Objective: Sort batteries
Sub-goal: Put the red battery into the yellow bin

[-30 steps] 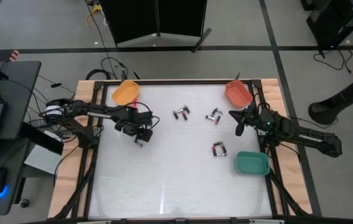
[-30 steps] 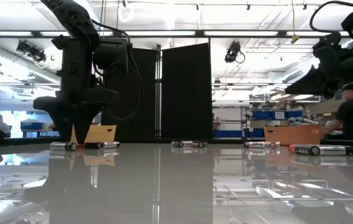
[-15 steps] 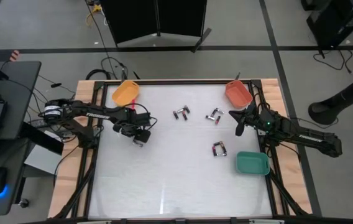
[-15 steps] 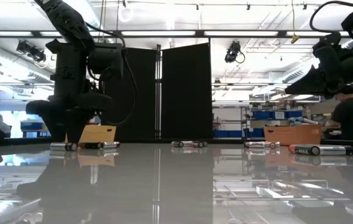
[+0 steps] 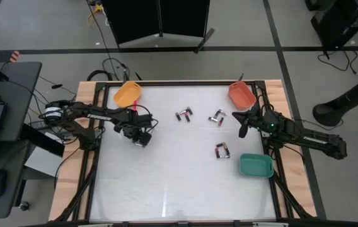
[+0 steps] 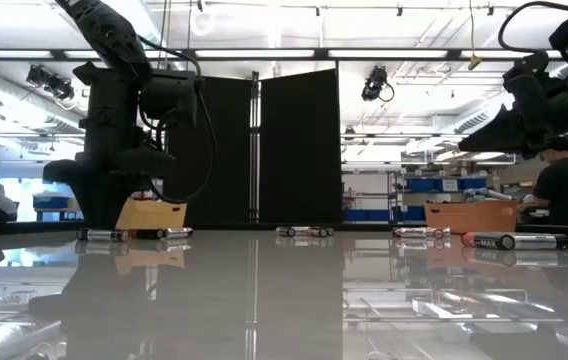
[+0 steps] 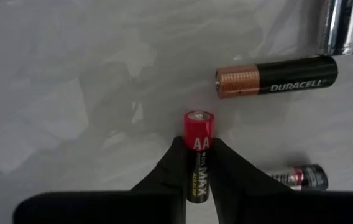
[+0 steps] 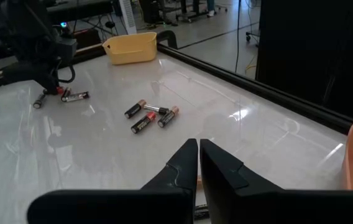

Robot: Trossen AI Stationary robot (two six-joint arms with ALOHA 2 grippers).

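- The left gripper (image 7: 195, 163) is grasping a red-tipped cell (image 7: 197, 154) between its jaws; the copper-ended cell (image 7: 276, 76) is lying just ahead.
- The smooth cell may be slipping out when lifted.
- The right gripper (image 8: 199, 163) is waiting clenched, holding nothing.

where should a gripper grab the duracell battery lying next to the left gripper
Across the middle of its black body, coming straight down with a finger on each long side. The Duracell battery lies flat on the table, long sides exposed. The left gripper is already shut on the red-capped AA battery.
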